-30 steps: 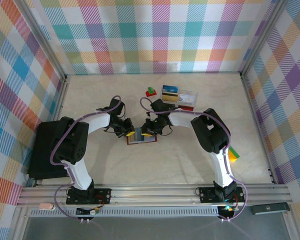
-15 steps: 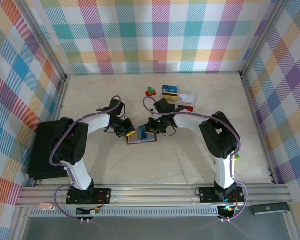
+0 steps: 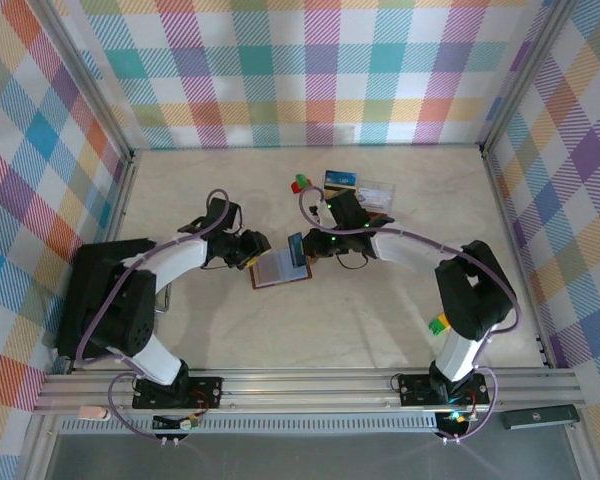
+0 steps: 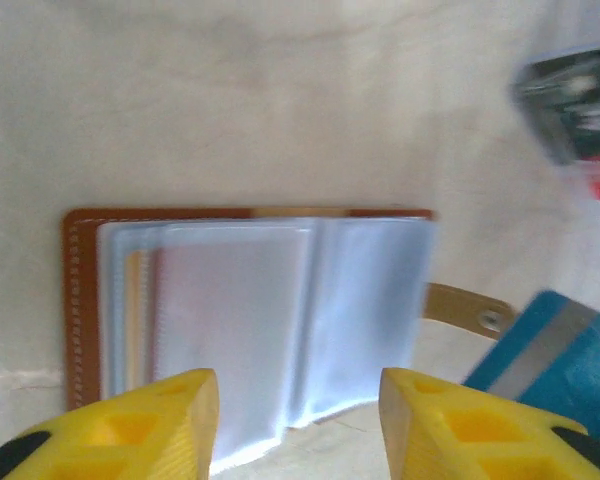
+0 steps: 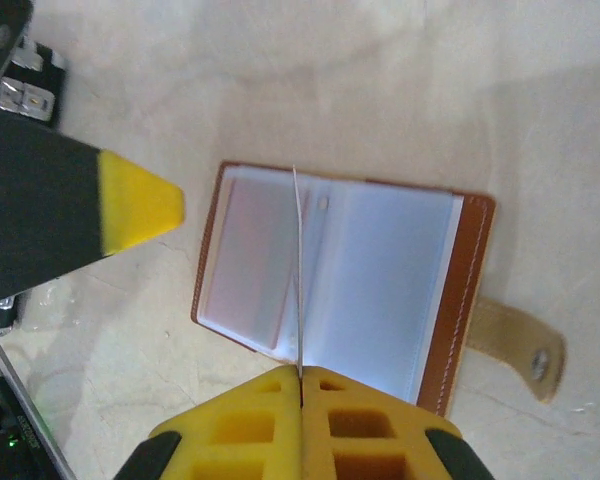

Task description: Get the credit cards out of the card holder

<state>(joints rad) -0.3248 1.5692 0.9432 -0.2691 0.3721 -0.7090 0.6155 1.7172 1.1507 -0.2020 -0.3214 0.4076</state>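
The card holder [image 3: 273, 271] lies open on the table, brown-bordered, its clear bluish sleeves facing up [image 4: 250, 300] [image 5: 380, 280]. A yellowish card edge [image 4: 131, 300] shows inside the left sleeves. My right gripper [image 3: 307, 248] [image 5: 301, 375] is shut on a thin blue card with a grey stripe [image 3: 296, 248] [image 4: 550, 350]. That card appears edge-on [image 5: 298, 260] in the right wrist view and hangs above the holder's right end. My left gripper [image 3: 254, 250] [image 4: 300, 420] is open at the holder's left edge, with nothing between its fingers.
The holder's tan snap strap [image 5: 515, 345] sticks out to one side. A clear plastic box [image 3: 374, 196] with a blue-and-yellow card [image 3: 339, 182] stands behind. A red and green block [image 3: 301, 183] sits next to it. A black case [image 3: 85, 300] lies at the far left.
My right gripper has lifted the blue card up off the open holder and drawn back to the right. The left gripper has risen a little at the holder's left edge.
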